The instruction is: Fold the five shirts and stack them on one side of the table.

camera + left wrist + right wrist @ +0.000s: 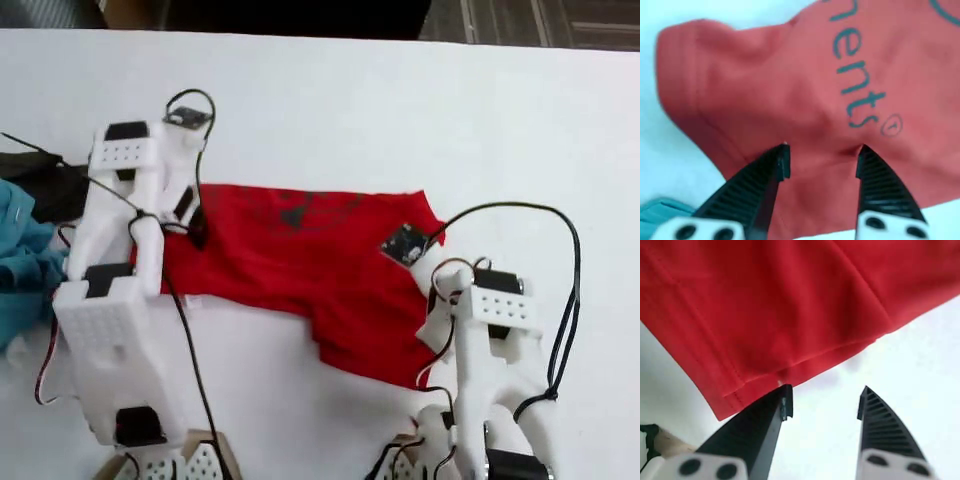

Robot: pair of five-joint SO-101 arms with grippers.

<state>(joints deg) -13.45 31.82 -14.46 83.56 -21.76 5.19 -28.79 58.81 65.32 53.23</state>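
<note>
Two grippers, both spread wide, nothing pinched in either one.

The left gripper (822, 155) hangs right over the red shirt (765, 90), and both fingertips (782, 160) are down at the fabric. Can't tell if they actually press into it or just hover. A crease in the cloth runs across between the tips. Just ahead of them is the shirt's teal print (855, 75), and beyond that a rounded, folded-over edge of the shirt with bare table (670, 150) past it. Back by the base of one finger, a corner of a teal shirt (660, 212) pokes in.

The right gripper (825, 397) straddles the shirt's edge: one fingertip (784, 402) is right at the hem (790, 365), while the other finger is over bare table (920, 350). The rest of the red shirt (765, 300) spreads out ahead of the fingers, with a couple of stitched seams running along it.

In the high view, the red shirt (300, 250) lies rumpled on the white table (400, 110), stretched between the two arms, one at each end. The teal shirt (25, 265) is bunched up on the far side of the left arm (120, 250), away from the red one, with a dark cloth (40, 185) touching it.
</note>
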